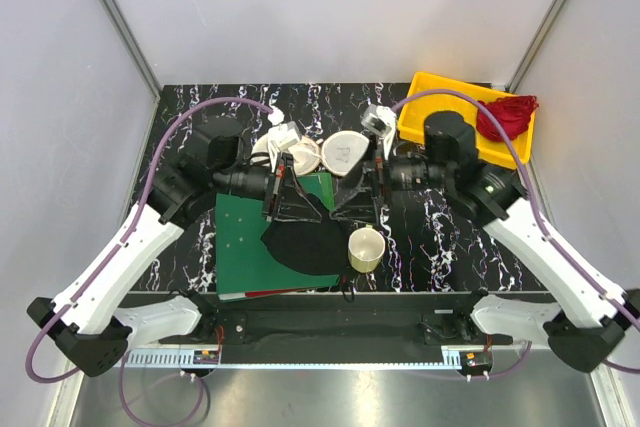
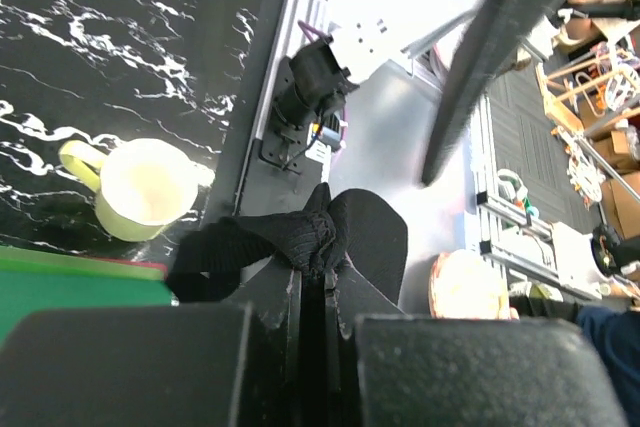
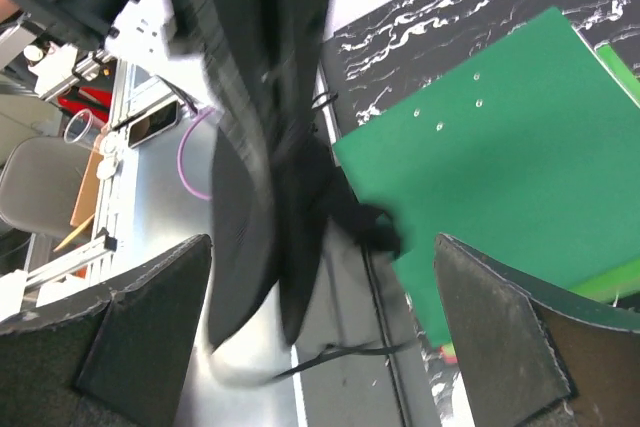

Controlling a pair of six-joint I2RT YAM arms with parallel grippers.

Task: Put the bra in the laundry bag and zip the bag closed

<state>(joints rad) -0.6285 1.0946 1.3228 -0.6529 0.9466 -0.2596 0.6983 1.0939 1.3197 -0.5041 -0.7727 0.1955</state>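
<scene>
Soft black fabric bra with rounded cups (image 1: 303, 240) is off the marbled black counter (image 1: 440, 237). It hangs between the two arms over the flat green mat (image 1: 245, 247), just beside the cream cup with a handle (image 1: 365, 247).

Left pincer (image 1: 277, 189): closed, with a bunched fold of bra fabric pinched between the fingers (clear in the left wrist view). This grip carries the garment.

Right pincer (image 1: 374, 185): jaws spread wide. Blurred black fabric hangs ahead of them, and contact cannot be told.

Round cream-white mesh laundry bag (image 1: 343, 153) lies just behind the pincers, dark mark facing up. The zipper's state is too small to read.

Judgement: the bra is held up so it hangs free for feeding into the bag. Insertion and zipping are not yet done.
</scene>
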